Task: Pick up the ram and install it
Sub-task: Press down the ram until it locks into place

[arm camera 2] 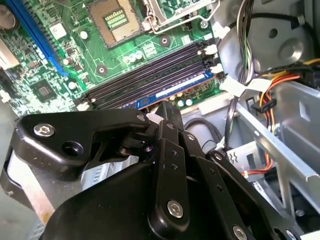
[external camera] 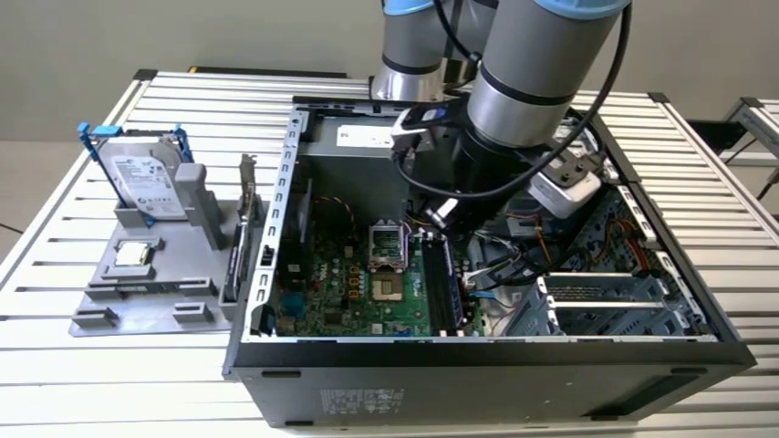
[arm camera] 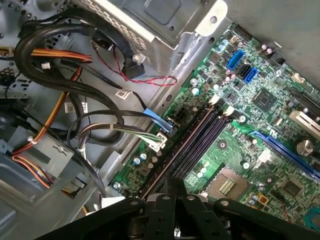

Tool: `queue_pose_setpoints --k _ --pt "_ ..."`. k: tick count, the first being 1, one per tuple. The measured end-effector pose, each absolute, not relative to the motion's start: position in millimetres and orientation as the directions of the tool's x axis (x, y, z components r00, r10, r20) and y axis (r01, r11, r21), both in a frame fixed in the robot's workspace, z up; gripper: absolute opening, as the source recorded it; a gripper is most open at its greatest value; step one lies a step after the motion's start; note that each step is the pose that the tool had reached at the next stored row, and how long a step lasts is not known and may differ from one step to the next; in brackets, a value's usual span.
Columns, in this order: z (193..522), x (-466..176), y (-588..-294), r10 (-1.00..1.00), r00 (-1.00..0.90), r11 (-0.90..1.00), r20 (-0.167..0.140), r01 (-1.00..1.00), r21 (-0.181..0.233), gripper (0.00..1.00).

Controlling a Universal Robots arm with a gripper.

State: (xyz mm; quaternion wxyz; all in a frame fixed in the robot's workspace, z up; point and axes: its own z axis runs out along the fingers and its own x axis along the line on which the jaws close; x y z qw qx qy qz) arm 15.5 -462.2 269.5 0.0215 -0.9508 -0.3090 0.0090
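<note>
The exterior view gives what the wrist cameras cannot: the arm (external camera: 524, 82) reaches steeply down into the open computer case (external camera: 487, 360), its wrist low over the motherboard (external camera: 353, 283). Out on the slatted table (external camera: 73, 228), well away from the claw, a grey holder (external camera: 146, 292) carries a hard drive (external camera: 146, 178) and a processor chip (external camera: 131, 255).

In the second wrist view the claw (arm camera 2: 161, 107) hangs tip-down just above the row of memory slots (arm camera 2: 150, 75), over the blue-edged one nearest the case wall. The empty processor socket (arm camera 2: 116, 19) lies beyond the slots. The first wrist view looks the opposite way: a bundle of cables (arm camera: 75, 125) on the slots' other side.

The ram (external camera: 442, 283) appears as a long dark stick on edge in the slot bank, directly below the claw. The claw is clenched, not released; whether it is grasping the ram, I cannot tell.
</note>
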Motion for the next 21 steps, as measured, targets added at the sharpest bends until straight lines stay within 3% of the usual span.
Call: queue_pose_setpoints --k 21 --pt "269.1 15.5 -461.9 0.760 0.650 -0.649 -0.001 0.759 -0.049 0.00"
